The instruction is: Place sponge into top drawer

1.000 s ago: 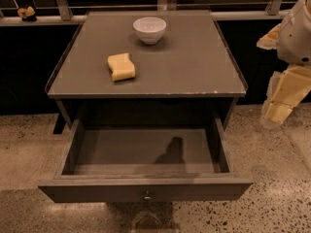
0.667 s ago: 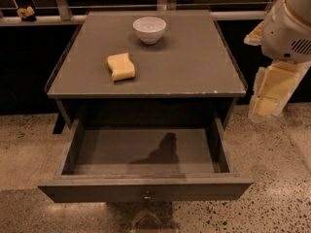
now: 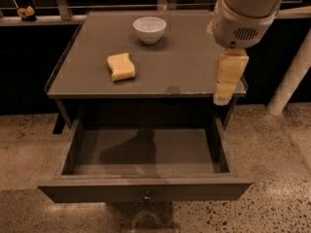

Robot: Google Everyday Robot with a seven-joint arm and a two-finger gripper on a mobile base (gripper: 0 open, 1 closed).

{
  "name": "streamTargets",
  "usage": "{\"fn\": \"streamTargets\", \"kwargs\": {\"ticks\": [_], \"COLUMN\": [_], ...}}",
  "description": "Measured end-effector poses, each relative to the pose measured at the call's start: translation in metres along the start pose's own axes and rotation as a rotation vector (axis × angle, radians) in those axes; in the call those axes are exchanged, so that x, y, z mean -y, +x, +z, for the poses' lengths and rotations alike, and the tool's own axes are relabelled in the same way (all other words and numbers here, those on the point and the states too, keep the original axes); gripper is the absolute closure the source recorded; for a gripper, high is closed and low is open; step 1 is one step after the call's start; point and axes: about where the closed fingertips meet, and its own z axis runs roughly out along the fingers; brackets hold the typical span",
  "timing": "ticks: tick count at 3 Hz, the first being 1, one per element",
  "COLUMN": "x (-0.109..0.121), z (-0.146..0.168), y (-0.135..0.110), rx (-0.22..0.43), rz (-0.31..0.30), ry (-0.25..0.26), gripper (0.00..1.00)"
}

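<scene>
Flat grey-brown table (image 3: 194, 57) carries the pale-yellow wavy sponge (image 3: 121, 67); the yellowish two-finger gripper (image 3: 222, 97) has swung over its right edge, spread fully open, likely beginning the reach.

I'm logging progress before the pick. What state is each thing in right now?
sponge: lying flat on the table, ungrasped, not in the drawer.
top drawer: pulled open.
white bowl: upright near the table's back edge.
end effector: hanging at the table's front right corner, apart from the sponge.
</scene>
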Motion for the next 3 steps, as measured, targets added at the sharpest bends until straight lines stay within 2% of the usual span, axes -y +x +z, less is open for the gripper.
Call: {"fn": "streamTargets", "kwargs": {"ticks": [1, 2, 3], "x": [0.028, 0.028, 0.042], "z": [0.011, 0.011, 0.023], "y": [-0.036, -0.036, -0.033], "rx": [-0.009, -0.009, -0.022], "rz": [-0.056, -0.056, -0.048], "ry": [0.007, 0.007, -0.005], "gripper": [0.00, 0.00, 0.00]}}
